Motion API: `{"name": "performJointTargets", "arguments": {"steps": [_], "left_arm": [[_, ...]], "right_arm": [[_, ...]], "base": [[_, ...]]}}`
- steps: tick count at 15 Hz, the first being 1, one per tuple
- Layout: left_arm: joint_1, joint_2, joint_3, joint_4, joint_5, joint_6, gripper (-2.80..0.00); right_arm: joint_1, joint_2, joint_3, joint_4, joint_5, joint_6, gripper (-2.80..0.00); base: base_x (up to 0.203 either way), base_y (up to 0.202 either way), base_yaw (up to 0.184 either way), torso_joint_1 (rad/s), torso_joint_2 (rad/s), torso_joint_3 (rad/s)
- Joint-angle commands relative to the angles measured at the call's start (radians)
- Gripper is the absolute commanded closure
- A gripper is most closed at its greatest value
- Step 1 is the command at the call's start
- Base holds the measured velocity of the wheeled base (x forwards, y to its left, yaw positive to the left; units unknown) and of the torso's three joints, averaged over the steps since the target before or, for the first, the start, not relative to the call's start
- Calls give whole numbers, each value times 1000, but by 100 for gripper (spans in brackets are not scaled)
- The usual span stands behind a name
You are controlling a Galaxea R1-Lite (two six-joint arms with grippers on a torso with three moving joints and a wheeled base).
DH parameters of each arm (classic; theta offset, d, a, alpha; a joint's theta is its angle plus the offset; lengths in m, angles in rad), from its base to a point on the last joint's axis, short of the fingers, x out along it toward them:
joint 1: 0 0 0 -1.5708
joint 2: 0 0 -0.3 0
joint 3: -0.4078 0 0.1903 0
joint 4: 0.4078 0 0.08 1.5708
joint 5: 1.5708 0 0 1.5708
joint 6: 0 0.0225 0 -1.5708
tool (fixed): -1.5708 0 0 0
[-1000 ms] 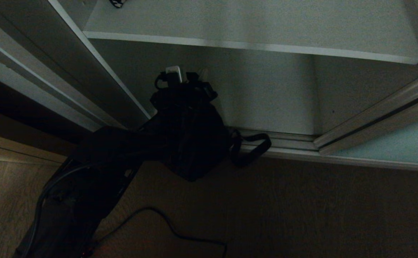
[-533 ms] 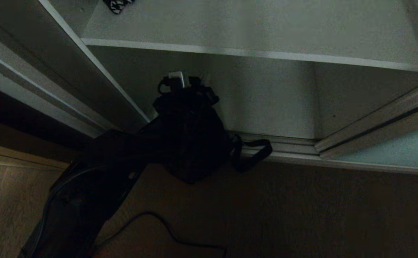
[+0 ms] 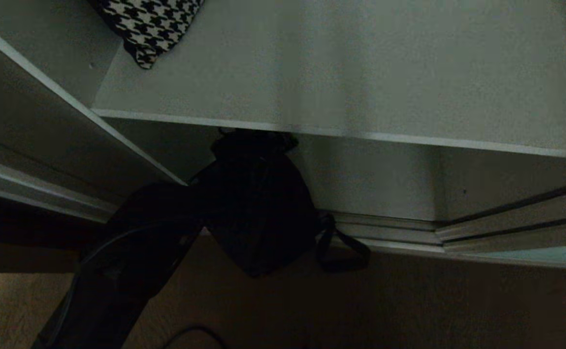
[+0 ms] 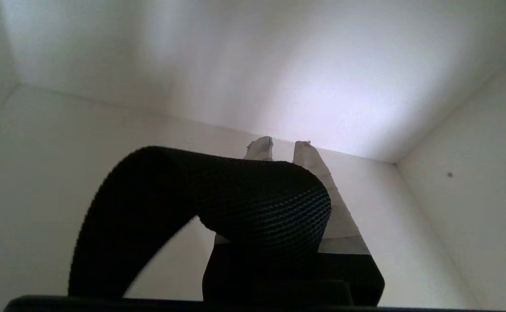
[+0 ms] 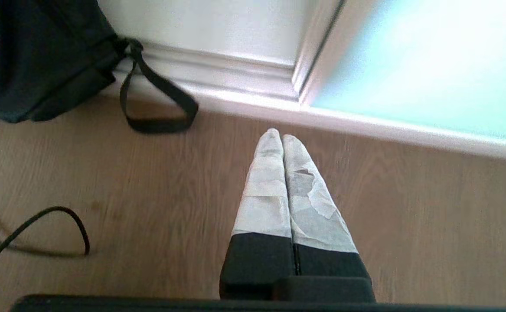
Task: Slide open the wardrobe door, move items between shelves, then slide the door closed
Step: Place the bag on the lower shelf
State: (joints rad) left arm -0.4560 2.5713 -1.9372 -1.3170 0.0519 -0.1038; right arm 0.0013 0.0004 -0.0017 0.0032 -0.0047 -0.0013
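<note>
Between the tips: the left end effector [image 4: 284, 149] is nearly pressed together, pinching a woven black strap [image 4: 218, 197] of the black bundle [image 3: 258, 203], which loops over its taped fingers [image 4: 307, 152].
Below the left end effector: the bundle hangs from the grip, its body sagging down in front of the wardrobe's bottom track, one loose strap loop [image 3: 343, 249] dangling beside it.
Just above it: the front edge of the upper shelf [image 3: 341, 132] hides the tips in the head view; the wrist view shows them inside the lower compartment, pointing at its white back wall [image 4: 253, 86].
Further up: a houndstooth fabric [image 3: 149, 26] lies at the upper shelf's far left corner.
Off to the right: the sliding wardrobe door [image 5: 430, 65] is slid aside, so the opening is free.
Right end effector [image 5: 282, 138]: pressed together, holding nothing, parked over the wood floor [image 5: 409, 216].
Step in hand, as judged: carrying the bundle between shelves.
To do it well: keep the pinch firm, move the grip further in under the shelf lip, lift high enough that the sagging body and loop pass over the bottom track, and set down in the lower compartment.
Risk: the strap slipping, or the loop snagging on the track.
</note>
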Motion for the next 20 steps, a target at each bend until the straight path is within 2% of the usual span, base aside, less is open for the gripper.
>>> {"name": "performJointTargets", "arguments": {"steps": [1,3,5,8,13,16,20], "left_arm": [[0,11,0,-25,-4,0,0],[0,20,0,-73,-15,23,0],[-1,23,0,-91,-14,116,0],[-6,-1,0,-138,7,164,0],[-12,-44,0,-213,-10,238,0],[-12,-72,0,-213,0,263,0],[-13,-127,0,-213,28,266,0]], "right_arm": [[0,-3,0,0,0,0,0],[0,-3,0,1,0,-1,0],[0,-3,0,0,0,0,0],[0,-3,0,0,0,-2,0],[0,-3,0,0,0,0,0],[0,-3,0,0,0,0,0],[0,-3,0,0,0,-1,0]], "base": [[194,0,3,3,-2,7],[150,0,4,2,4,4],[0,0,0,0,0,0],[0,0,0,0,0,0],[0,0,0,0,0,0],[0,0,0,0,0,0],[0,0,0,0,0,0]]}}
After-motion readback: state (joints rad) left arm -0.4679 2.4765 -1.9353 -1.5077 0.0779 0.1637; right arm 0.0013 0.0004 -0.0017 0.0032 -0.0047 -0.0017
